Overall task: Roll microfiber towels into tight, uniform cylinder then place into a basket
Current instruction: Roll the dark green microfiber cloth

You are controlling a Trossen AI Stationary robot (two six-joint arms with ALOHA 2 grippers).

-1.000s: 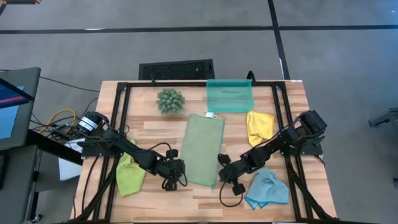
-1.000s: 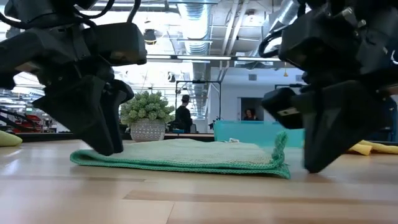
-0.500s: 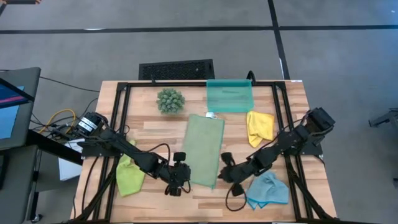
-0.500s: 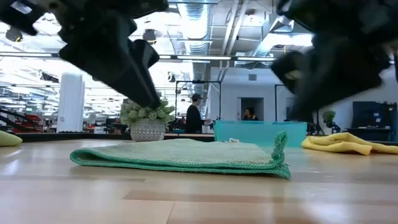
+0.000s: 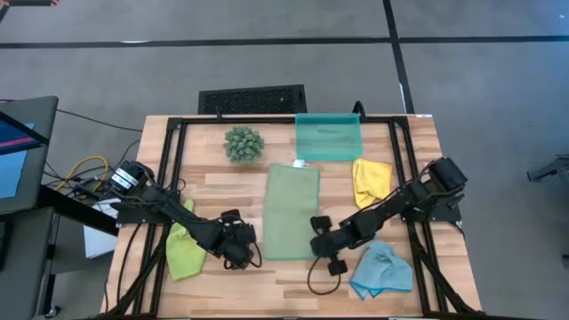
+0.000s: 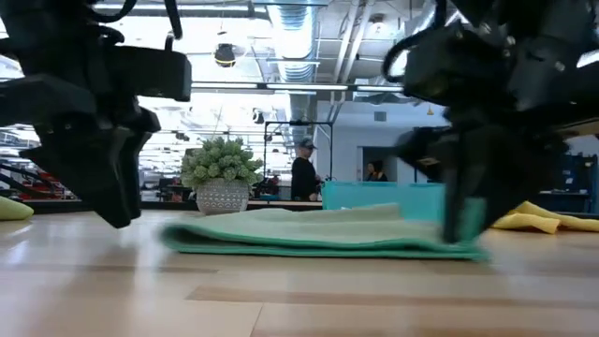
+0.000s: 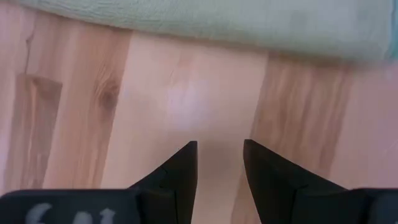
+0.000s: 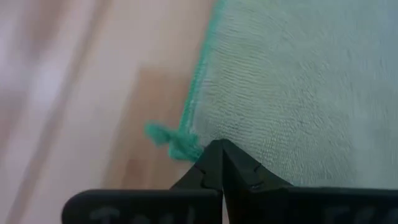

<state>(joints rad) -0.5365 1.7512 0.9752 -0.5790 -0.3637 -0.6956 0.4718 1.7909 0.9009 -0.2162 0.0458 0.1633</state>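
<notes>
Since a second ago: I've brought both grippers back low. Sage green towel (image 5: 291, 212): mid-table, flat, soft, light, drapes. Right gripper (image 8: 221, 163) shut, empty, against its near right corner; left gripper (image 7: 219, 163) parted, empty, beside the left corner. Grasp corners; hem slips.

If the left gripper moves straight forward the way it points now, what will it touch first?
Most likely the sage green towel: the open left gripper points across bare table toward its near edge. How high the fingers are is unclear.
</notes>
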